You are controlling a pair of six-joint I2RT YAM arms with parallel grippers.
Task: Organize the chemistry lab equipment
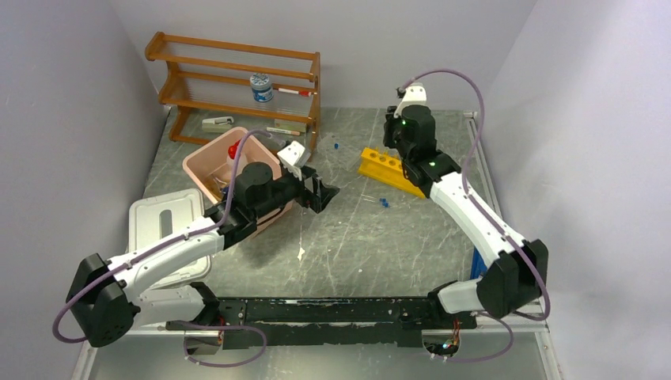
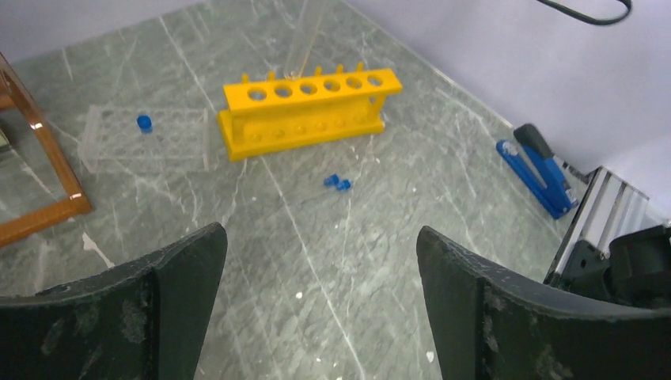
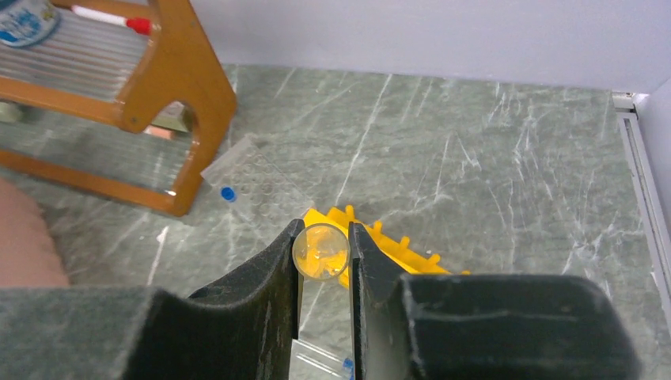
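right gripper pinches a clear round-mouthed tube above yellow rack.

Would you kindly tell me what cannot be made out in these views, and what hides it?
Top view: pink bin contents, mostly covered by the left arm.
Top view: jar label, too small to read.
Right wrist view: clear tube seen end-on in the right claw; its length is hidden.
Right wrist view: yellow rack, mostly behind that claw.
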